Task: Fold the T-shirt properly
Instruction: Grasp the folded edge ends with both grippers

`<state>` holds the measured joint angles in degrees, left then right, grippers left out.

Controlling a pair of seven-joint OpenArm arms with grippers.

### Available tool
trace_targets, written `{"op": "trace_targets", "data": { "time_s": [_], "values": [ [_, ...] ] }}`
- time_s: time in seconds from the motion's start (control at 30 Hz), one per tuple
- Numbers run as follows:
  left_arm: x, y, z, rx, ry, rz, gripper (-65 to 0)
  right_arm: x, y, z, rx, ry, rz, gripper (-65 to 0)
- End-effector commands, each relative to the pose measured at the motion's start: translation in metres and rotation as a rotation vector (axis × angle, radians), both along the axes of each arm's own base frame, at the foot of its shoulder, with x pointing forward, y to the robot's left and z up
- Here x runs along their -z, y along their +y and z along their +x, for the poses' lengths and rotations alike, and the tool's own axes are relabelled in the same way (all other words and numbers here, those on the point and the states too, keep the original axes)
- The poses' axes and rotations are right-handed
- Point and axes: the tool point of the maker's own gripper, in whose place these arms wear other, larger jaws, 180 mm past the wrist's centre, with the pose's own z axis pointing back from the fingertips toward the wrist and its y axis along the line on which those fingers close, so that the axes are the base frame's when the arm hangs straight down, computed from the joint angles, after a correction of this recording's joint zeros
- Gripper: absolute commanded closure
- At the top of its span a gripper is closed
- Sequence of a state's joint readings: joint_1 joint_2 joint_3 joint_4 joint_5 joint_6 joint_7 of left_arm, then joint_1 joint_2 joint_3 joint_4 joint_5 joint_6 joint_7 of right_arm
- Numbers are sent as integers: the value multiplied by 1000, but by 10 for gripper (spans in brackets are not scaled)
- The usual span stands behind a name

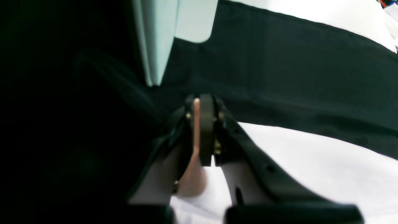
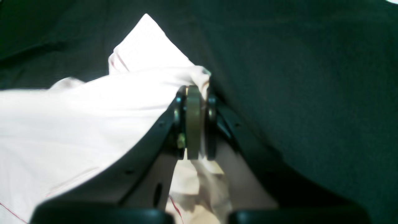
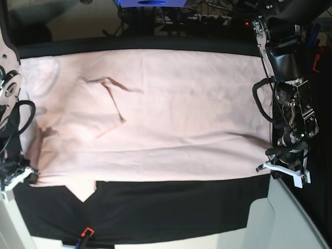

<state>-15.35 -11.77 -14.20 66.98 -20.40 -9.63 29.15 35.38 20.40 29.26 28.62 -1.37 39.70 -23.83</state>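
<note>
Two grippers, right gripper (image 3: pixel 32 176) and left gripper (image 3: pixel 270 167), each clamped shut on a near corner of the T-shirt (image 3: pixel 171 119), hold its near edge taut; farther back it lies flat across the black-clothed worktop (image 3: pixel 171 207).

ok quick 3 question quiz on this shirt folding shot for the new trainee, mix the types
1. True or false: the left gripper is shut on an edge of the T-shirt.
2. Multiple choice: what lies under the T-shirt? A) bare wood B) black table cloth C) a tray
3. Fill in: in the right wrist view, the right gripper pinches the shirt's ____ fabric.

Key: 1 true; 2 B; 3 pink
</note>
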Motion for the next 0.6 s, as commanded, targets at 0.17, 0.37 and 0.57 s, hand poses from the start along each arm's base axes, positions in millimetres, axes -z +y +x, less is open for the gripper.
{"op": "trace_targets", "data": {
  "time_s": [0.17,0.37,0.57],
  "values": [
    [-25,9,11,-8,-68,33,0,-25,-23,10,33,-73,-21,0],
    [-19,9,4,-11,-82,44,0,-16,-23,3,34,-59,-21,0],
    [-5,12,-21,-16,-92,71,0,-6,-24,-6,41,-60,-20,0]
  ]
}}
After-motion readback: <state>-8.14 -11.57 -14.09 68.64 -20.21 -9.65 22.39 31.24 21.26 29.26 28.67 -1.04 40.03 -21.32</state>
